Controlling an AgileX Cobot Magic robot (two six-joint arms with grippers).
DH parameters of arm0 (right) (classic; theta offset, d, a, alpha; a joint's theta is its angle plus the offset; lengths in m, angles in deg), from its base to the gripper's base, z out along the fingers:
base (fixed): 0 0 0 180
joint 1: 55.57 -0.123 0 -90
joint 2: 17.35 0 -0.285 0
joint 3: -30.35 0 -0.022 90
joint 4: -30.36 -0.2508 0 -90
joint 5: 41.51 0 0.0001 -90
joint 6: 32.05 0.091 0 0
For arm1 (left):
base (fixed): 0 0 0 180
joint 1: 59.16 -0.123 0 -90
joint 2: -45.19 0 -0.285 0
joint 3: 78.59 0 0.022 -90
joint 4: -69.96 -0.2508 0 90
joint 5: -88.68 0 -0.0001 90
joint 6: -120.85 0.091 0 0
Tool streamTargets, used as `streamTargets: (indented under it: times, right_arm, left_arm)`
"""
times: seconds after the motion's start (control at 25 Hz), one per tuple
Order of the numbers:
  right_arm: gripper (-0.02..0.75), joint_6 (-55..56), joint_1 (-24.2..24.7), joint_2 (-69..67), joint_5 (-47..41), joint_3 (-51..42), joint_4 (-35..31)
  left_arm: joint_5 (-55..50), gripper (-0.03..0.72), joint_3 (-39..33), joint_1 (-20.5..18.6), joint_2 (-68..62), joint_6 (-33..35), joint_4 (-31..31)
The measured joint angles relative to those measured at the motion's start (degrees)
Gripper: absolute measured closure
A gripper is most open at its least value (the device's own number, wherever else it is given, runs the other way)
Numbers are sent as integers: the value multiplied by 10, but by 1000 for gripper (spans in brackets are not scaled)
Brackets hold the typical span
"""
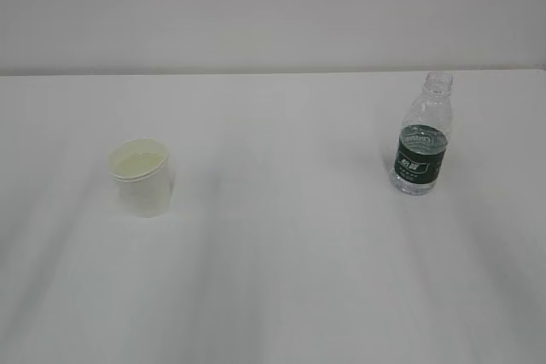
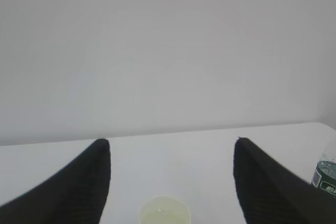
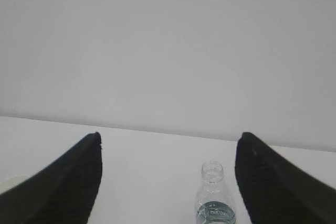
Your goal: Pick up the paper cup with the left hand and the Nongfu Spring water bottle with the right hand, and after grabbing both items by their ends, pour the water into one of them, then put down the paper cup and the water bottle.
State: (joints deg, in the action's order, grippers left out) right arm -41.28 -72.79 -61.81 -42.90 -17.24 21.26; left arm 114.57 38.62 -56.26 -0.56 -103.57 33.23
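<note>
Alignment is what the coming grabs turn on, and each arm already has its own thing framed between its fingers. The paper cup (image 1: 142, 176) stands upright toward the left edge of the tabletop (image 1: 281, 262), and in the left wrist view it shows low between the two dark fingers of the left hand (image 2: 172, 145), slightly left of midway, ahead of and below them. Those fingers are spread wide with nothing in them. The Nongfu Spring water bottle (image 1: 421, 138) stands upright toward the right edge, uncapped, long axis vertical, well apart from the cup. The right hand (image 3: 169, 142) looks at it the same way: fingers wide apart and empty, the bottle ahead and below, a little right of midway. Neither arm shows in the exterior view, so I judge both grabs not yet made.
</note>
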Motion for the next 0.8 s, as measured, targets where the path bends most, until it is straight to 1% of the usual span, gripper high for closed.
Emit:
streamTargets:
  times: [0.2,0.4,0.6,0.8]
  right_arm:
    - [146,-1,0,0,-43,34,0]
    - [146,-1,0,0,-51,56,3]
    - [146,-2,0,1,-61,64,3]
    - [146,-2,0,12,-82,79,5]
  left_arm:
    - [-68,165,0,0,73,-23,-4]
    - [-118,165,0,0,129,-37,-4]
    - [-131,165,1,0,166,-43,-4]
    - [-134,165,31,0,186,-44,-12]
